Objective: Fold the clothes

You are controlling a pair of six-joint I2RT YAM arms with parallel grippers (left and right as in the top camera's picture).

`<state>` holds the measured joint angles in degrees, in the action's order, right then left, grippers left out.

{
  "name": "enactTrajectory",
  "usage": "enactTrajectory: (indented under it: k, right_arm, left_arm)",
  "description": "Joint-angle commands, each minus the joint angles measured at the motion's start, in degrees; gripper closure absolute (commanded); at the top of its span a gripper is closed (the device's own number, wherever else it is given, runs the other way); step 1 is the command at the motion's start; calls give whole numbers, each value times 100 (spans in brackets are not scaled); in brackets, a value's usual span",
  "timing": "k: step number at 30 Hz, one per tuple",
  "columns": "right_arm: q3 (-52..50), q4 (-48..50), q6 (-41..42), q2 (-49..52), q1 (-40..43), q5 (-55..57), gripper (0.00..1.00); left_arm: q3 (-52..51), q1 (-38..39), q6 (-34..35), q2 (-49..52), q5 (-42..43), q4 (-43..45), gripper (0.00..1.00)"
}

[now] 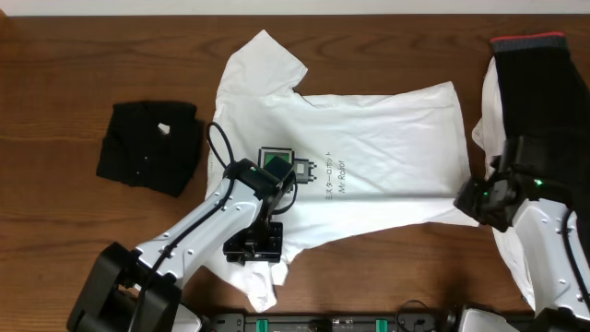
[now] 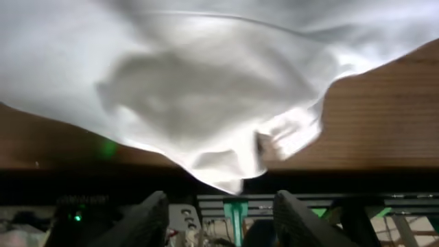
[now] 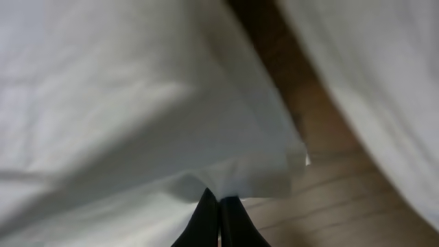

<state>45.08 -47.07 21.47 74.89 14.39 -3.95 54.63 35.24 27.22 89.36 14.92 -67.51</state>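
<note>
White cotton lies spread across the middle of the wooden table (image 1: pixel 55 55): the white T-shirt (image 1: pixel 387 138) is flat and face up, its logo (image 1: pixel 275 162) and lettering showing, collar to the left and hem to the right, with both sleeves out and no fold made in it yet. At the far left a black garment (image 1: pixel 147 146) sits as a compact square, which looks like one finished piece. At the right edge a dark garment with a red band (image 1: pixel 535 74) and a plain white cloth (image 1: pixel 486 129) lie loose and rumpled, apparently waiting their turn. The left gripper (image 1: pixel 253 247) hangs over the shirt's near sleeve (image 1: pixel 263 286); its wrist view shows the jaws parted with nothing between them, the sleeve lying just beyond the tips. The right gripper (image 1: pixel 475 201) is at the near right corner of the hem, and its wrist view shows the jaws pressed together where the cloth puckers, so it appears to pinch that edge. By my reading, roughly one garment is folded and this shirt's folding has barely begun.
</note>
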Motion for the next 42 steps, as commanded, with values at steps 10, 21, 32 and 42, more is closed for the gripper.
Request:
enactTrajectory:
  k: [10, 21, 32, 42]
  right_arm:
    - [90, 273, 7, -37, 531, -446, 99]
    - [90, 234, 11, -37, 531, -444, 99]
    - [90, 232, 11, -37, 531, -446, 99]
    - [90, 234, 11, -37, 531, -446, 99]
  left_arm:
    - [-219, -20, 271, -26, -232, 48, 40]
    - [-999, 17, 802, -28, 407, 378, 41]
    - [-1169, 424, 852, -28, 455, 1276, 41]
    - [-1185, 407, 866, -61, 457, 1069, 94]
